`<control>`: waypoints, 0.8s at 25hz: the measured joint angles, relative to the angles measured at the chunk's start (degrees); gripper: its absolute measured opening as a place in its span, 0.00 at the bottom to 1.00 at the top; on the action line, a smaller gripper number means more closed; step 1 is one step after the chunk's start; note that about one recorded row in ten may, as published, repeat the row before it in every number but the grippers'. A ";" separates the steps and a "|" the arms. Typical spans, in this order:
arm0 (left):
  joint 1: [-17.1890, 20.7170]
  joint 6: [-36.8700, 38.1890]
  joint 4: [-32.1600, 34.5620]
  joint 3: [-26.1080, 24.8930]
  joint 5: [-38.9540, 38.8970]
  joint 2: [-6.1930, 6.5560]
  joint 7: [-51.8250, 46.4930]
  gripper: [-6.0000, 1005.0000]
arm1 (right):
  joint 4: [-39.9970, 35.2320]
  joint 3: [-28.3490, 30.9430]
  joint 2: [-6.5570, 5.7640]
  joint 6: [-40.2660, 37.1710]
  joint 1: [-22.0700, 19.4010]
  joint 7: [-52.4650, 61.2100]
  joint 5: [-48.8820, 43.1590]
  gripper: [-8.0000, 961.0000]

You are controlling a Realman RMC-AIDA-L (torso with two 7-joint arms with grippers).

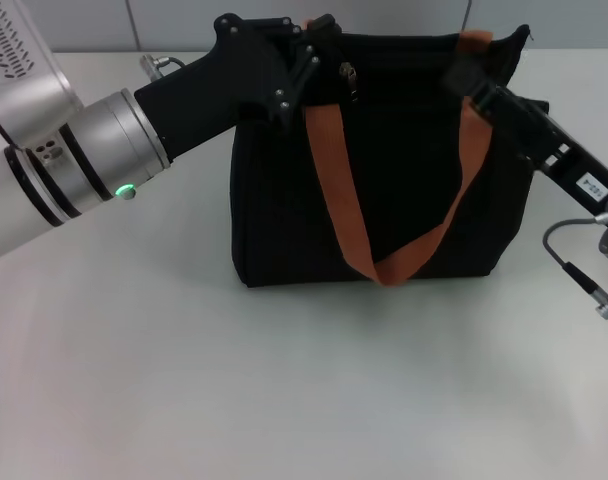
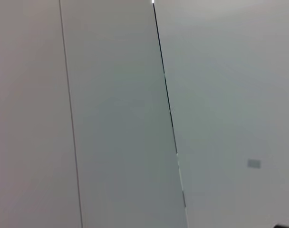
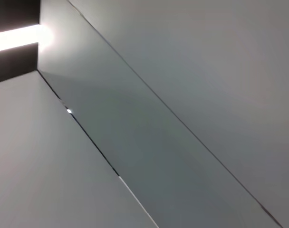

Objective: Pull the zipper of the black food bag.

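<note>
On the pale table [image 1: 284, 400] in the head view stands the black food bag [image 1: 404, 160], upright, with an orange-brown strap handle [image 1: 354, 220] hanging down its front face. Only this view shows bag, arms and table; both wrist views show nothing but pale wall panels [image 2: 116, 142] with dark seams, plus a bright light strip [image 3: 16, 38] in the right wrist view.

A grey cable with a metal plug [image 1: 584, 265] hangs off the right arm, beside the bag's right side. The strap's upper ends cross the bag's top edge and partly cover it.

The zipper [image 1: 348, 72], a small silver tab, sits on the top edge, left of centre. The left gripper [image 1: 309, 55] is at the bag's top left corner, just beside the tab; whether it touches the tab cannot be told, nor whether its fingers are spread or closed. The right gripper [image 1: 476, 75] is at the top right corner, against the strap; its grip cannot be told either.
</note>
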 joint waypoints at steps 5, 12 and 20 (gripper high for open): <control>0.35 0.13 0.07 -0.08 -0.91 0.00 -0.27 0.04 | 0.01 -0.37 0.00 1.17 1.05 0.43 -0.05 0.72; 0.36 -0.06 0.24 0.71 -2.04 0.00 -0.14 0.04 | -0.03 -0.21 0.07 3.18 3.02 0.01 0.02 0.72; -0.04 -0.15 0.43 0.91 -3.15 0.00 -0.34 0.04 | 0.39 -1.00 0.04 6.83 5.81 -0.07 -0.48 0.71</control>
